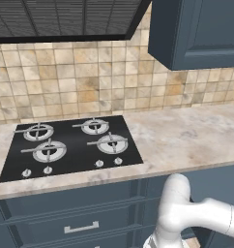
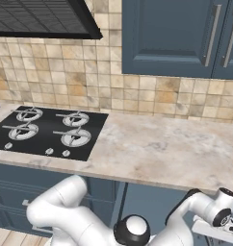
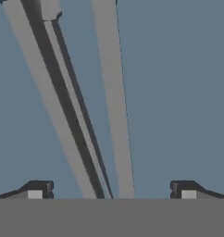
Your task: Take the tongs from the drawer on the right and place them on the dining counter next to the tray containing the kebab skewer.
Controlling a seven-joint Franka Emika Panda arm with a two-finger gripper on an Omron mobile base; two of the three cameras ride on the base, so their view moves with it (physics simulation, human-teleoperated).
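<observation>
Tongs (image 3: 93, 120): two thin grey arms run close before the gripper (image 3: 111, 190) on a navy surface, converging toward it and lying between its tips. Gripper fingers (image 3: 39, 190) are spread wide, pinching nothing. In the right base view the gripper (image 2: 223, 229) sits low, below the worktop (image 2: 161, 149) edge, right of the hob (image 2: 46, 132).
</observation>
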